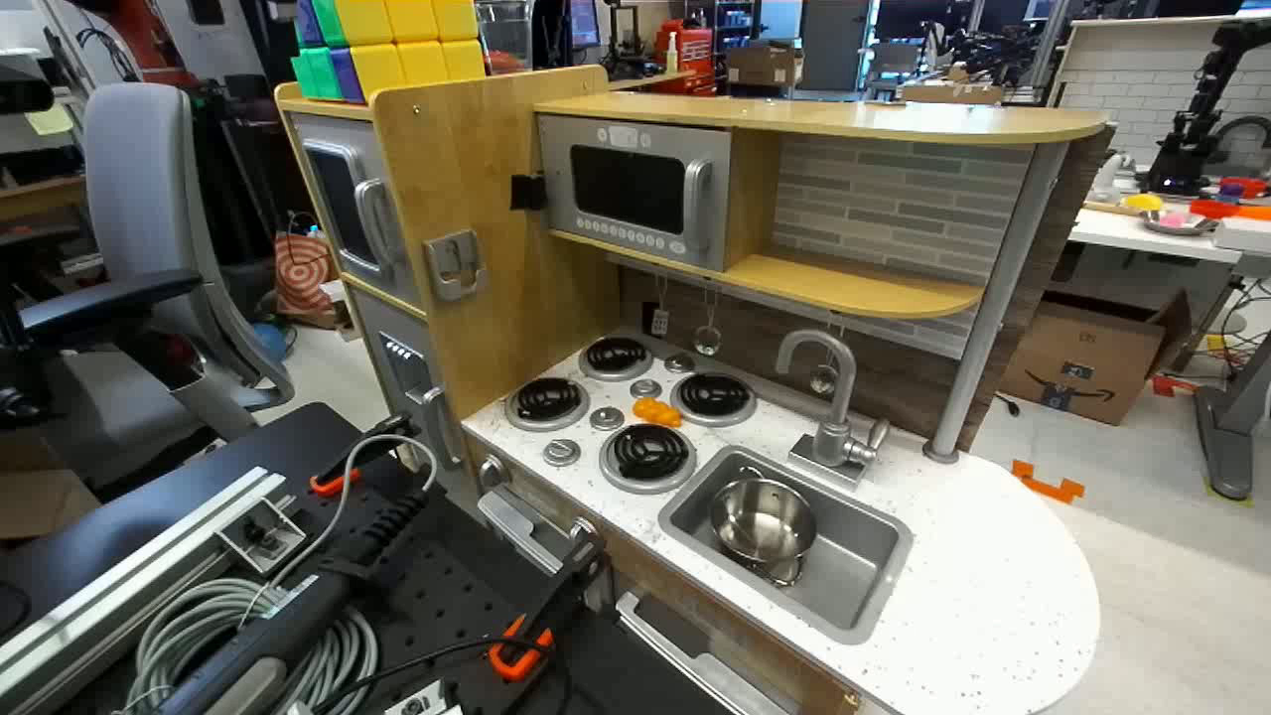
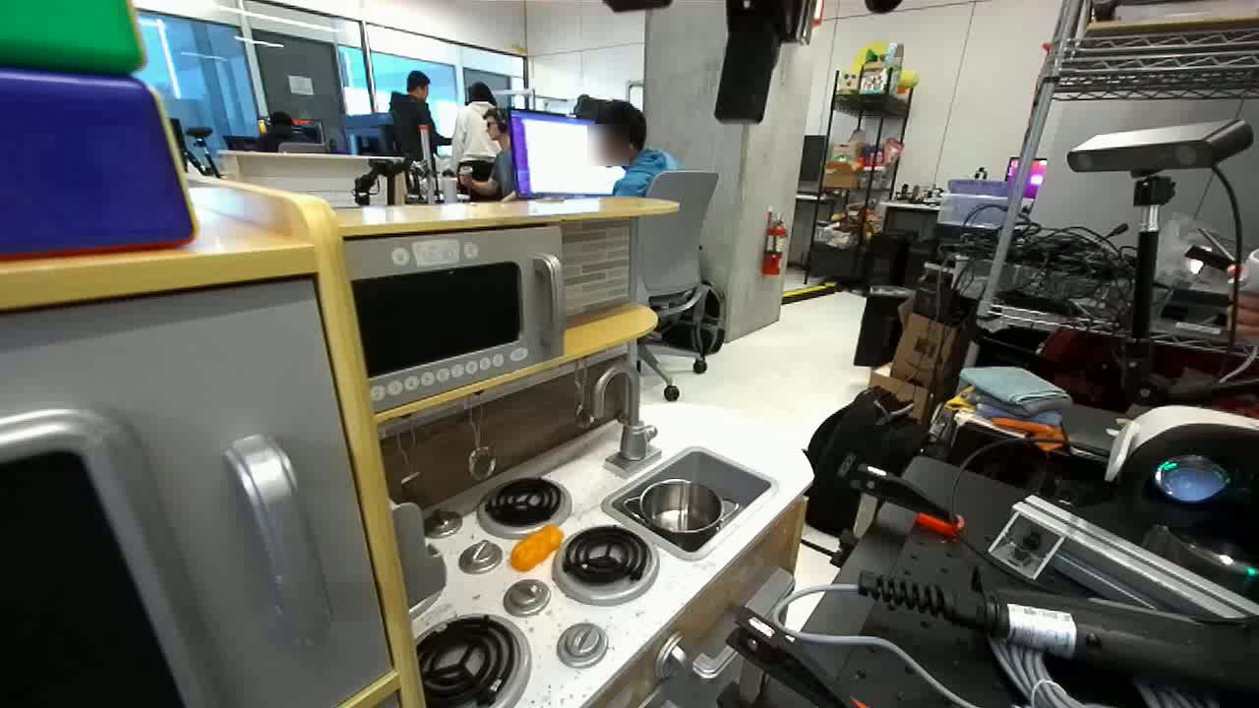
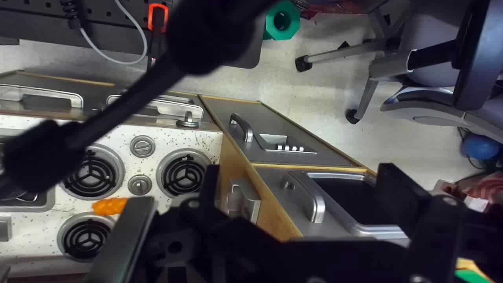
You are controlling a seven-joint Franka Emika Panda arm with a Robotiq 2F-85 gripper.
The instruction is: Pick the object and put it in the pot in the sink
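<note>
The object, a small lumpy orange item (image 1: pixel 657 411) (image 2: pixel 536 548), lies on the white countertop among the black burners and grey knobs. It also shows at the lower left of the wrist view (image 3: pixel 109 206), partly cut off by a dark gripper part. The silver pot (image 1: pixel 763 521) (image 2: pixel 681 506) stands upright in the grey sink (image 1: pixel 869 586) (image 2: pixel 755 484), and its visible inside is bare. My gripper (image 3: pixel 303 177) is open with nothing between its fingers, high above the kitchen and away from the object. Dark parts hanging at the top edge of an exterior view may belong to it.
A curved faucet (image 1: pixel 839 382) (image 2: pixel 615 398) rises behind the sink. A shelf unit with a toy microwave (image 1: pixel 635 194) (image 2: pixel 448 315) overhangs the back of the counter. A tall wooden side panel (image 1: pixel 487 268) borders the burners. A black table (image 1: pixel 467 596) with cables stands in front.
</note>
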